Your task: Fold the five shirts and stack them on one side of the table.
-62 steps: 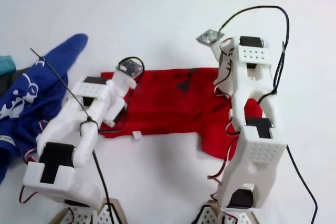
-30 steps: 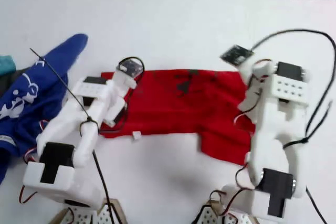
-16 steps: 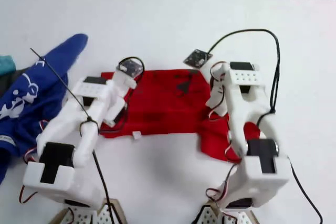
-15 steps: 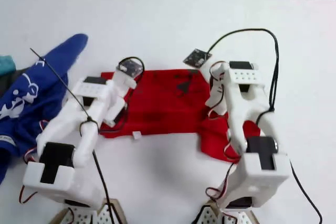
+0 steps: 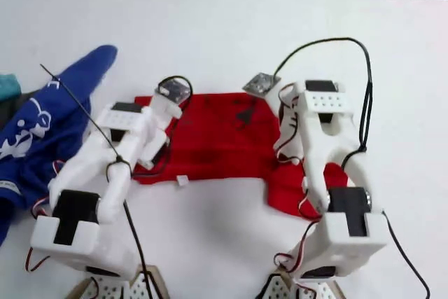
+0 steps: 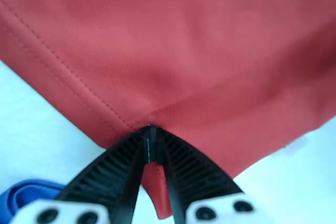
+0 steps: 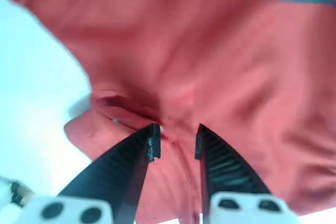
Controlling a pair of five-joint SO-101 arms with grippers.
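Across the middle of the white counter (image 5: 210,26) the red cotton shirt (image 5: 217,141) lies spread in a long band. At its hem the left hand (image 6: 149,142) is clenched on the cloth, probably to pin it. Over a wrinkle the right hand (image 7: 176,142) hovers released, seemingly ready to grasp. Beside the left arm the crumpled blue printed shirt (image 5: 42,120) waits its turn.
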